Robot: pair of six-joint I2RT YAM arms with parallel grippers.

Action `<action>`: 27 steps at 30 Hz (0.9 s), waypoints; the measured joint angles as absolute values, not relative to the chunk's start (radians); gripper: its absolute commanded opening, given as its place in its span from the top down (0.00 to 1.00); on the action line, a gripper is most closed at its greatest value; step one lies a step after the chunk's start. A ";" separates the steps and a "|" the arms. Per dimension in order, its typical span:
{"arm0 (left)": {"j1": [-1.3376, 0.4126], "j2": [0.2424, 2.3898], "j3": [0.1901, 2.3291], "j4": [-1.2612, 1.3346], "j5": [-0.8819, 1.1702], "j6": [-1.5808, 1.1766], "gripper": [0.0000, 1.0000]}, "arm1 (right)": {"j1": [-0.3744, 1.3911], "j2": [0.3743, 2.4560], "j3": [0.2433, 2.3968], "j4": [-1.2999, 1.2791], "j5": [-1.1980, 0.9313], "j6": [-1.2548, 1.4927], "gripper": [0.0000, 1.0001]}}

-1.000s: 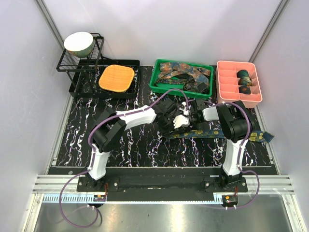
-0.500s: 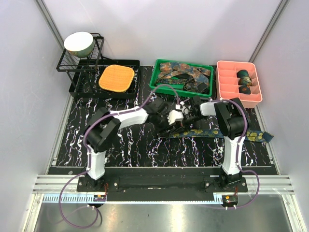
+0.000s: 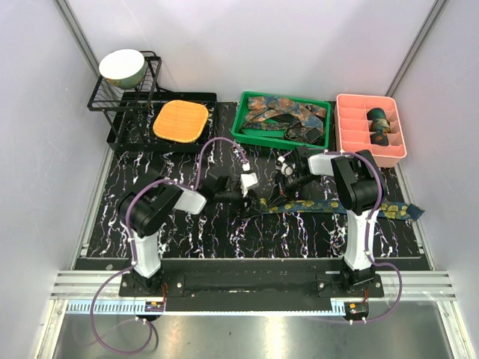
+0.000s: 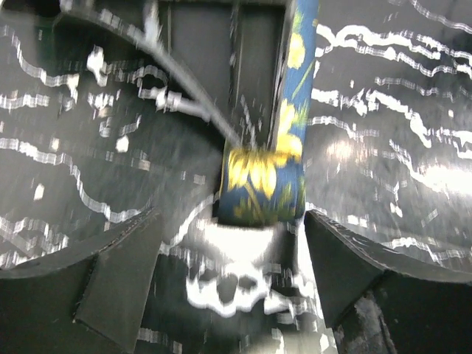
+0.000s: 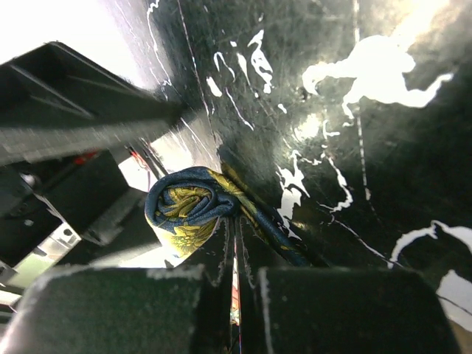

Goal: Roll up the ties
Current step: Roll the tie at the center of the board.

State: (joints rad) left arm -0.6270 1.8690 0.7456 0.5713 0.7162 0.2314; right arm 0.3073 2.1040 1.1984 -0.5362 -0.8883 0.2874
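Gripper state: my left gripper (image 4: pixel 230 251) stands released, fingers wide, holding nothing. The tie (image 4: pixel 265 177) ends just ahead of it, between the fingers and apart from both. My right gripper (image 5: pixel 234 273) is clenched. The fabric runs into the seam between its fingers, so I judge it pinches the tie right behind the coil (image 5: pixel 188 210).

Location: the tie lies flat on the surface (image 3: pixel 187 224), its coiled end at centre and its free length trailing right past my right arm to the right edge.

Risks, as judged:
- The coil is small and only a few turns deep. With my left side released, nothing braces it except the right pinch. If that pinch slackens or lifts, the fabric may spring open.
- The long tail lies loose. Rolling without tension would let the turns drift sideways and cone out.
- Both grippers work close together at the coil. A careless closing of the left could strike the right fingers or knock the coil askew.

Surroundings: the surface is a black, white-veined mat. Along its far edge stand a wire rack (image 3: pixel 123 101) with a bowl (image 3: pixel 122 66), an orange pad (image 3: pixel 180 121), a green tray (image 3: pixel 241 127) of loose ties (image 3: pixel 284 112), and a pink divided tray (image 3: pixel 348 101) holding rolled ties (image 3: pixel 382 120). Plain white walls (image 3: pixel 262 45) enclose the cell.
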 measured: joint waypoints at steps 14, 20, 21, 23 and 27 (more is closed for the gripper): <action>-0.680 1.969 0.826 0.620 0.781 0.269 0.75 | 0.307 2.112 1.220 -0.573 -0.880 0.267 1.00; -0.697 1.961 0.889 0.469 0.763 0.363 0.91 | 0.304 2.111 1.262 -0.645 -0.850 0.220 0.74; -0.699 1.961 0.898 0.454 0.752 0.367 0.93 | 0.299 2.111 1.277 -0.669 -0.835 0.206 0.73; -0.702 1.961 0.913 0.433 0.730 0.365 0.96 | 0.285 2.103 1.301 -0.718 -0.808 0.173 0.73; -0.706 1.961 0.925 0.419 0.694 0.325 0.99 | 0.235 2.053 1.306 -0.798 -0.762 0.117 0.76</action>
State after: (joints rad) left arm -0.7059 1.9606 0.9245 0.4187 0.6937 0.3252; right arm 0.2348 2.0533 1.3064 -0.7982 -0.7620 0.1173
